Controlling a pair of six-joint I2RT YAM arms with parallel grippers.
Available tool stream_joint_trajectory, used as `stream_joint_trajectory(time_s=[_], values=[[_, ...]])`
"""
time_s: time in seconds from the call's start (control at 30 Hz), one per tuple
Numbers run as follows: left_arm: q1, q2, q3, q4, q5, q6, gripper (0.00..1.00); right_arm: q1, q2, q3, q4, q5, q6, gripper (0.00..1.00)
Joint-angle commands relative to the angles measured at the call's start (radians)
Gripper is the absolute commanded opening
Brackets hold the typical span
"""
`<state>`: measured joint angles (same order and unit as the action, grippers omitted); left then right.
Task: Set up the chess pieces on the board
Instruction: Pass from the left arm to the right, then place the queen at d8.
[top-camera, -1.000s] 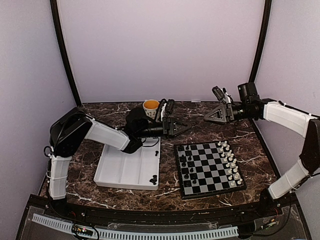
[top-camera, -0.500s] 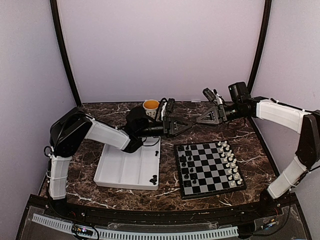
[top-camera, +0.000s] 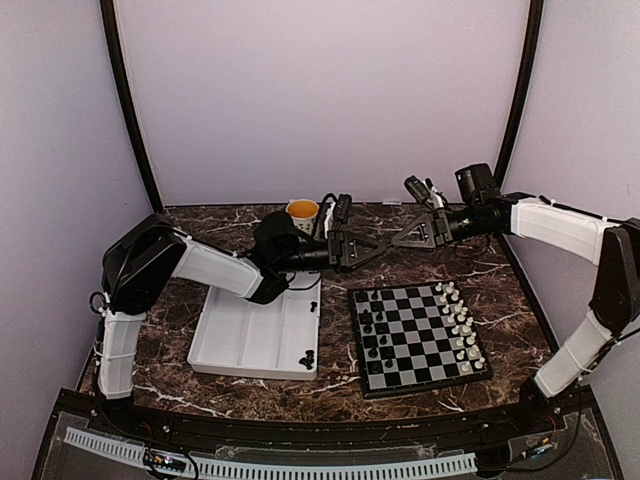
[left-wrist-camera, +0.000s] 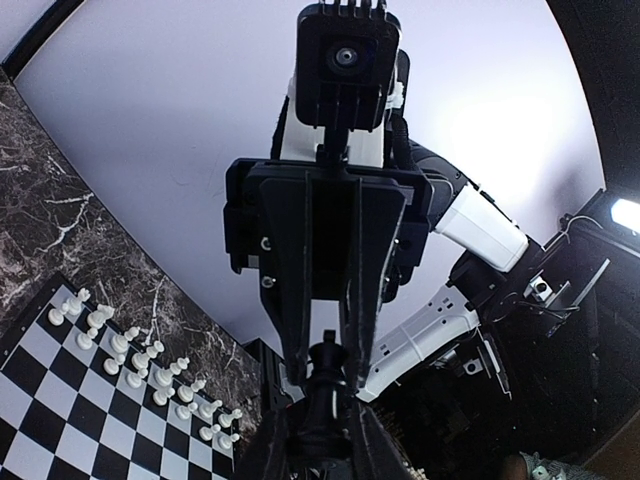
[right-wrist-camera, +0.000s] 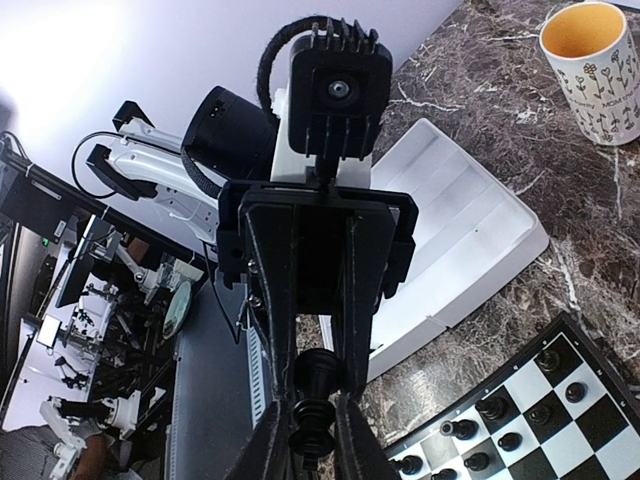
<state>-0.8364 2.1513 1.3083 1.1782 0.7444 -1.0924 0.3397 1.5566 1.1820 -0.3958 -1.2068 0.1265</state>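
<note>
Left jaws narrow, clamped on a black chess piece (left-wrist-camera: 326, 385). The right jaws meet them tip to tip, narrow and set against either side of the same piece, in mid-air over the desk (top-camera: 500, 290) beyond the far edge of the board (top-camera: 412, 330). The piece's long axis runs roughly level along the line joining the jaws; the board lies below and nearer, on the right arm's side, so the placing likely falls to that arm.

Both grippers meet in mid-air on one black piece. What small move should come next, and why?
Probably open the left gripper. The wrist views show the black piece pinched at both ends, by the left gripper and the right gripper, in mid-air behind the board. With the right apparently gripping, the left must let go before the piece can travel to the board.
</note>
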Motion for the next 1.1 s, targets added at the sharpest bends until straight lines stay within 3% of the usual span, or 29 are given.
stream_joint_trajectory(time_s=[0.0, 0.1, 0.23, 0.3, 0.33, 0.4, 0.5, 0.57, 0.67, 0.8, 0.93, 1.07], values=[[-0.006, -0.001, 0.024, 0.018, 0.005, 0.005, 0.12, 0.011, 0.007, 0.031, 0.014, 0.008, -0.018, 0.14], [-0.007, -0.001, 0.024, -0.003, -0.002, 0.012, 0.18, 0.011, 0.005, 0.048, -0.012, 0.040, -0.046, 0.09], [-0.001, -0.033, -0.002, -0.103, -0.015, 0.057, 0.34, 0.012, 0.001, 0.113, -0.128, 0.130, -0.179, 0.05], [0.011, -0.077, -0.035, -0.191, -0.027, 0.111, 0.63, 0.013, -0.006, 0.145, -0.199, 0.184, -0.256, 0.05], [0.022, -0.113, -0.047, -0.228, -0.042, 0.150, 0.90, 0.014, -0.012, 0.147, -0.219, 0.207, -0.279, 0.05], [0.047, -0.178, -0.087, -0.335, -0.064, 0.215, 0.98, 0.020, -0.024, 0.138, -0.246, 0.267, -0.321, 0.05], [0.081, -0.280, -0.130, -0.569, -0.126, 0.333, 0.99, 0.057, -0.040, 0.117, -0.287, 0.366, -0.392, 0.05], [0.105, -0.358, -0.118, -0.759, -0.257, 0.450, 0.99, 0.103, -0.044, 0.102, -0.311, 0.445, -0.440, 0.05], [0.122, -0.454, -0.046, -1.046, -0.403, 0.646, 0.99, 0.202, -0.043, 0.085, -0.333, 0.566, -0.508, 0.04], [0.161, -0.493, 0.069, -1.267, -0.558, 0.829, 0.99, 0.341, -0.017, 0.074, -0.353, 0.706, -0.558, 0.04], [0.214, -0.483, 0.108, -1.332, -0.625, 0.906, 0.99, 0.431, 0.034, 0.090, -0.392, 0.812, -0.598, 0.04], [0.261, -0.483, 0.072, -1.295, -0.535, 0.891, 0.99, 0.483, 0.077, 0.108, -0.415, 0.889, -0.616, 0.04]])
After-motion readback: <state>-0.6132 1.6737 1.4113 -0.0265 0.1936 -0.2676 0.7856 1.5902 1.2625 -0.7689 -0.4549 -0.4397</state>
